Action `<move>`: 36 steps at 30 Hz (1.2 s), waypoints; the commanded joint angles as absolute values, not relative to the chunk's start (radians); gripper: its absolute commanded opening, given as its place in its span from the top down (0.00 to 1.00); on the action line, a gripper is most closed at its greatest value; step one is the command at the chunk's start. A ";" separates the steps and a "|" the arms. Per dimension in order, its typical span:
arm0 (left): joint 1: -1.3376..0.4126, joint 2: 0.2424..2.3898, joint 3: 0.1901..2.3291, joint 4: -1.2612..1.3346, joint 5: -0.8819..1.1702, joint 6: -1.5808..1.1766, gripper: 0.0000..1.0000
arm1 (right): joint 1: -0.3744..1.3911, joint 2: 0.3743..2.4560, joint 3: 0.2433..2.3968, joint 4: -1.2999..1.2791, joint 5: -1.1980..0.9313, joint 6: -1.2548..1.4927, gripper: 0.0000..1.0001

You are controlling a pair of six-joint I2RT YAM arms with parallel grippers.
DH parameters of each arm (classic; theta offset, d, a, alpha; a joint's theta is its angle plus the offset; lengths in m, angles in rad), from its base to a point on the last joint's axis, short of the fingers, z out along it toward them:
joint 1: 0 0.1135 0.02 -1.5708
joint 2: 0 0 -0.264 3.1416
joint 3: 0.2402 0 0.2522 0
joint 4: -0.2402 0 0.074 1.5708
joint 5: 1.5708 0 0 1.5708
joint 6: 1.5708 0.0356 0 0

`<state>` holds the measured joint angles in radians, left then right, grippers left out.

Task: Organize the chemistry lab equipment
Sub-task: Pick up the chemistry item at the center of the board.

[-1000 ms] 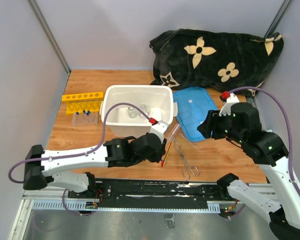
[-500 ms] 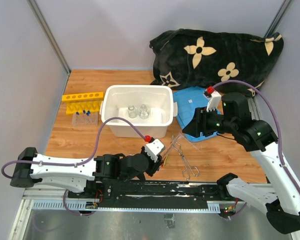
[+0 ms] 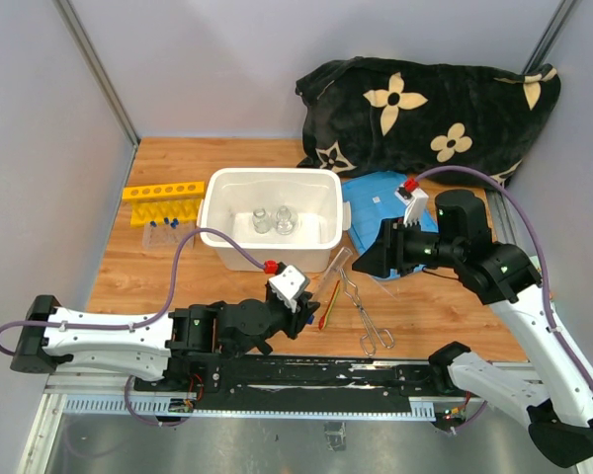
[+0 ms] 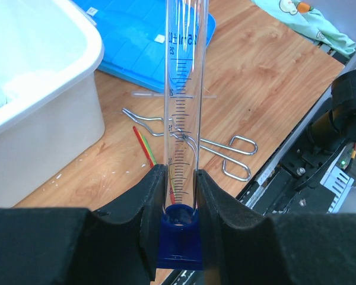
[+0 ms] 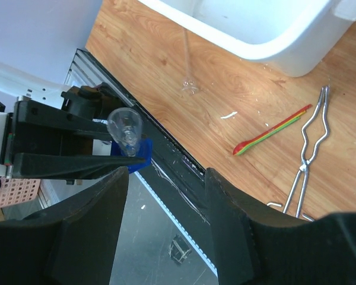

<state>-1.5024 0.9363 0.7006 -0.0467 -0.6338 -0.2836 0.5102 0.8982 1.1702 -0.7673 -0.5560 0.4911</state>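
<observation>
While the right gripper (image 5: pixel 166 178) is hanging spread and empty above the middle of the table (image 3: pixel 445 306), the left gripper (image 4: pixel 181 178) is pinching a clear graduated cylinder (image 4: pixel 181 89) just above its blue base, close to the table's near edge. The cylinder is tilting up toward the front wall of the white tub (image 3: pixel 210 212), which is sitting toward the far edge. The tub's blue lid (image 3: pixel 376 202) is lying off beside it on the right.

Two or three small glass flasks (image 3: pixel 262 219) are standing inside the tub, so that part of the sorting is looking done. Much is appearing left to do. Blue-capped test tubes (image 3: pixel 168 229) are lying loose on the wood just in front of the yellow rack (image 3: pixel 163 190) by the left edge, and its holes are looking unfilled. Metal tongs (image 3: pixel 368 318) and a red-handled spatula (image 3: pixel 328 304) are lying side by side near the near edge, just right of the left gripper. By this reading the task is sitting somewhere before its midpoint, with the cylinder in hand waiting for a place.
</observation>
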 commanded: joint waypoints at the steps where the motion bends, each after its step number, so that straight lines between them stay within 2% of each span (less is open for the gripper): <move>1: -1.511 0.947 0.715 0.004 -0.667 -0.267 0.69 | 0.521 0.890 1.168 -0.704 -0.608 0.506 0.43; 16: -1.511 0.983 0.732 0.025 -0.649 -0.259 0.69 | 0.522 0.930 1.148 -0.619 -0.650 0.521 0.44; 36: -1.512 0.992 0.735 0.035 -0.650 -0.256 0.69 | 0.523 0.943 1.114 -0.553 -0.698 0.541 0.58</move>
<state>-1.5024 0.9882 0.7010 -0.0139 -0.6338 -0.2657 0.5102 0.9501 1.1267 -0.5880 -0.6659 0.5285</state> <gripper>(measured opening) 0.316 0.433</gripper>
